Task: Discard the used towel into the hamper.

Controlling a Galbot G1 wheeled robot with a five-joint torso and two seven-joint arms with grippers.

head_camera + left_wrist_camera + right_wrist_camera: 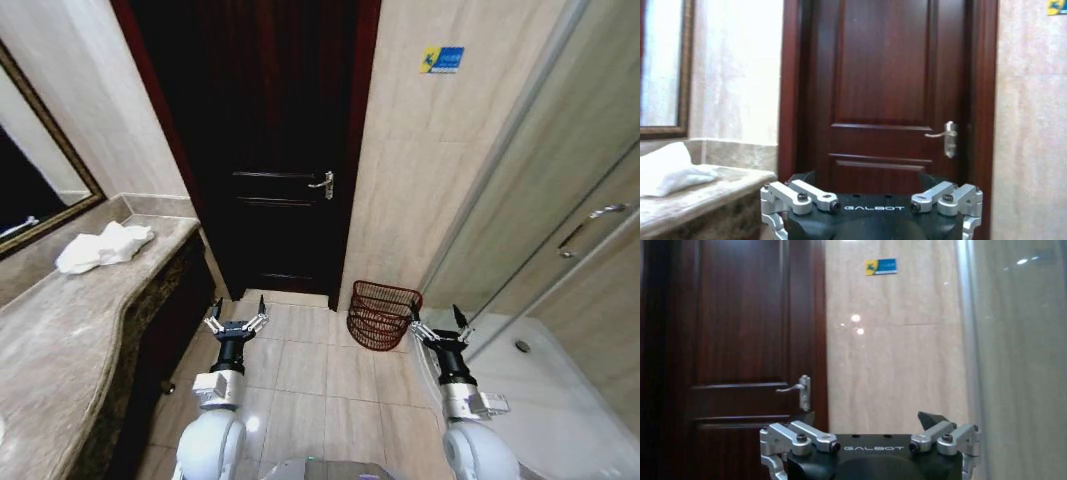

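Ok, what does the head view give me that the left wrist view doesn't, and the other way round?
Head view alone: the hamper on the floor by the wall right of the door, the shower's glass door, and the right pincer, open. Left wrist view alone: nothing of note beyond a closer look at the door. Both: the white towel on the counter, the door handle, the open left pincer.

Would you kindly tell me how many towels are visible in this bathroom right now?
1. A crumpled white towel lies on the marble counter below the mirror, on the robot's left. The hamper looks empty, though its far inside is partly hidden.
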